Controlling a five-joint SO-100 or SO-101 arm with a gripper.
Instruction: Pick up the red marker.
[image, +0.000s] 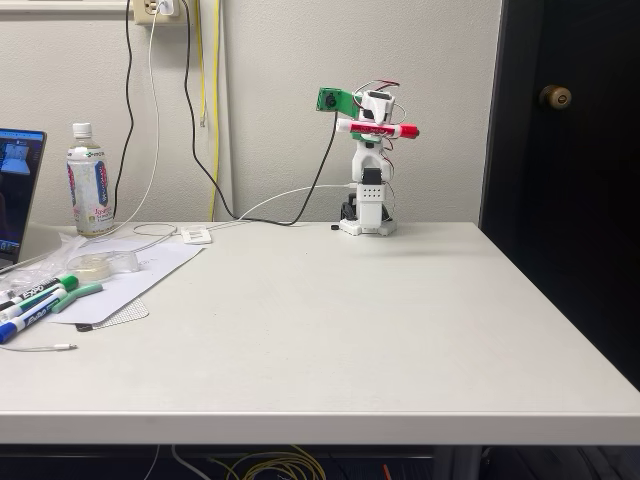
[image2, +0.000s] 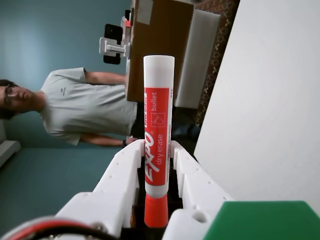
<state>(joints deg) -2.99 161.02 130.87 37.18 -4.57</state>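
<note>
The red marker (image: 380, 129) is held level, high above the far side of the table, crosswise in my gripper (image: 374, 126). In the wrist view the red marker (image2: 157, 140) has a white barrel, a red label and a red cap at the bottom. It stands between the two white fingers (image2: 122, 172) of my gripper (image2: 156, 152), which is shut on it. The arm is folded upright over its white base (image: 367, 215).
Green-capped and blue-capped markers (image: 40, 300) lie on white paper at the table's left edge, beside a plastic bottle (image: 88, 183) and a laptop (image: 18, 190). Cables hang down the wall. A person (image2: 75, 107) in a grey shirt appears in the wrist view.
</note>
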